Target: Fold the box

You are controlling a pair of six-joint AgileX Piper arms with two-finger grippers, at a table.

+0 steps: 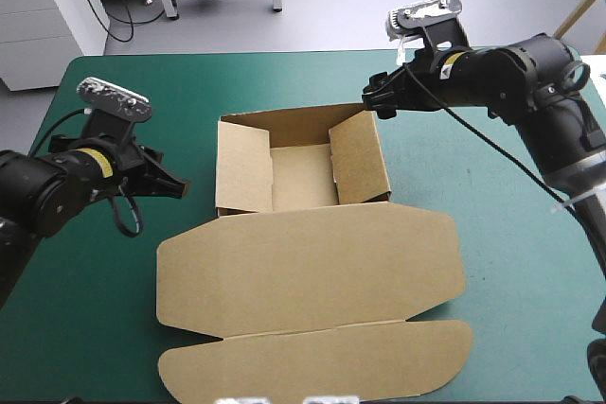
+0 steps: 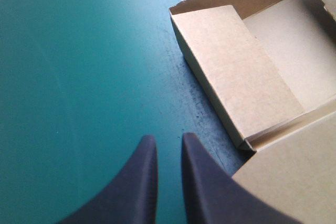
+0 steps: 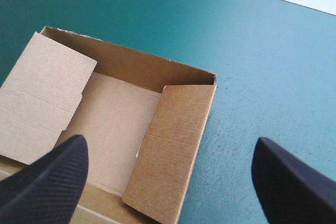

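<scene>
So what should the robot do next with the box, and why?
Probably lower the right gripper onto the right flap and push it down. That gripper is open and close to that flap, which leans inward over the floor of the box instead of lying tucked against the wall. The left flap leans the same way; the lid lies flat.

The table (image 1: 511, 262) has a teal-green cover. The brown box (image 1: 312, 234) lies at its middle: an open tray (image 1: 303, 177) toward the far edge, and the lid (image 1: 312, 272) flat, reaching nearly to the near edge.
</scene>
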